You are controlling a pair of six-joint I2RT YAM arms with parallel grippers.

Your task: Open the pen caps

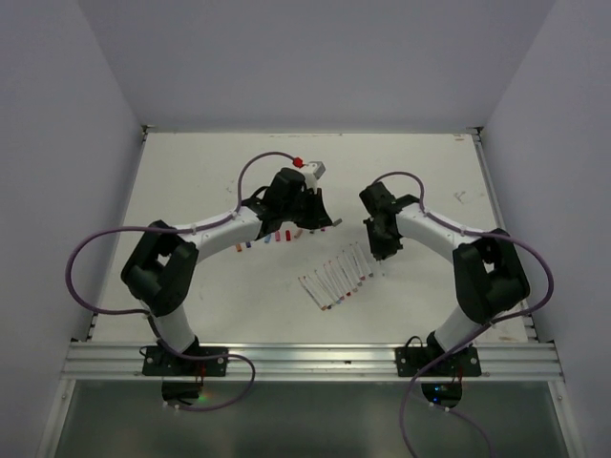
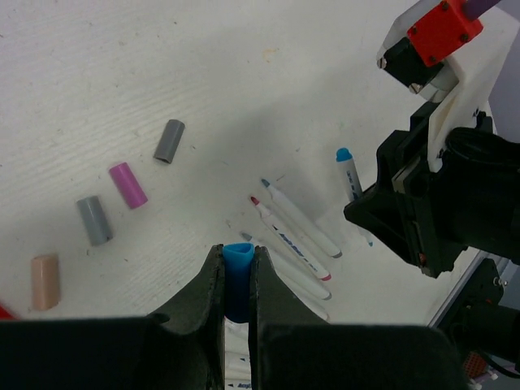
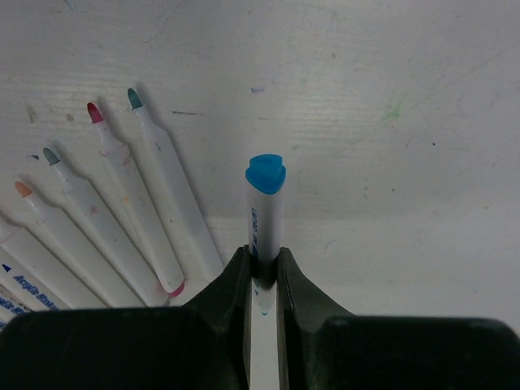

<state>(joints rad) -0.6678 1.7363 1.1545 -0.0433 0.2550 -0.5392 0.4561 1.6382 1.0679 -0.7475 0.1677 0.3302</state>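
Left wrist: pinches a blue cap [image 2: 238, 258] tight in the left gripper [image 2: 237, 250], just beside the row of pens [image 2: 296, 244] lying uncapped on the table [image 2: 122, 65]. Shows four more caps loose to the left of that row: a grey cap [image 2: 169, 140], a pink cap [image 2: 128, 184], a second grey cap [image 2: 94, 219] and a peach cap [image 2: 45, 281]. Right wrist: clamps the right gripper [image 3: 262, 256] on a white pen [image 3: 266, 215] with a blue end, to the right of the row, with its bare tip down between the fingers [image 3: 231, 284].
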